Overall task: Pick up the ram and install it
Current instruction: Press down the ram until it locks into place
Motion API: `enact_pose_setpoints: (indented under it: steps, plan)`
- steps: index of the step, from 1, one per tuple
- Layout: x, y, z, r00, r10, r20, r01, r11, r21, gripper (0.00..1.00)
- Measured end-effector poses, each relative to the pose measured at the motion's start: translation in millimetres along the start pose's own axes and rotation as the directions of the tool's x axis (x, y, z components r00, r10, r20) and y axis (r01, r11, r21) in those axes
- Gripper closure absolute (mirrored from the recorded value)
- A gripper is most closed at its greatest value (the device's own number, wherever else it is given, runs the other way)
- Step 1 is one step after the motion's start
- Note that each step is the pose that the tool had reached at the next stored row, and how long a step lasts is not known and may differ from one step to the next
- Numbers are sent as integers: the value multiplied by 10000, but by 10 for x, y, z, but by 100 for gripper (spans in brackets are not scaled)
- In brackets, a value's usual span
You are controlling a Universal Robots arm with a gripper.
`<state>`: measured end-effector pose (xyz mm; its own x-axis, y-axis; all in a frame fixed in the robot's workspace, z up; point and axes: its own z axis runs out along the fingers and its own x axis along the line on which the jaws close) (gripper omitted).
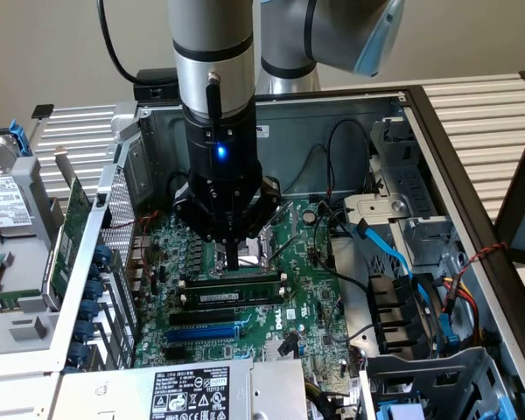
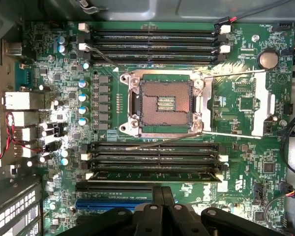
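Gripper: we see the gripper (image 1: 233, 259) low over the motherboard (image 1: 306, 262) inside the open computer case (image 1: 420, 122); its fingers are pressed together, nothing between them, tips just above the ram.
Ram: we find the ram (image 1: 236, 296), a green stick with black chips and a white label, lying along the black memory slots (image 1: 232, 282) just below the CPU socket in the exterior view. From the wrist we see it (image 2: 155, 173) lengthwise in the slot bank nearest the gripper; whether it is fully seated we cannot tell.
CPU socket: the CPU socket (image 2: 165, 101) is open, its metal frame between two banks of memory slots.
Blue slot: the long blue slot (image 1: 206, 333) lies just beyond the ram, nearer the power supply (image 1: 188, 392).
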<state>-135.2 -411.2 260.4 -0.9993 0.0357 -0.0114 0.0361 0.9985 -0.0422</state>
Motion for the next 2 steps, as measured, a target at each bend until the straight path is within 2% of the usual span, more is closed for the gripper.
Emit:
enact_pose_setpoints:
  steps: [2]
  plan:
    - [0,0,0,10000,0,0,0,10000,0,90]
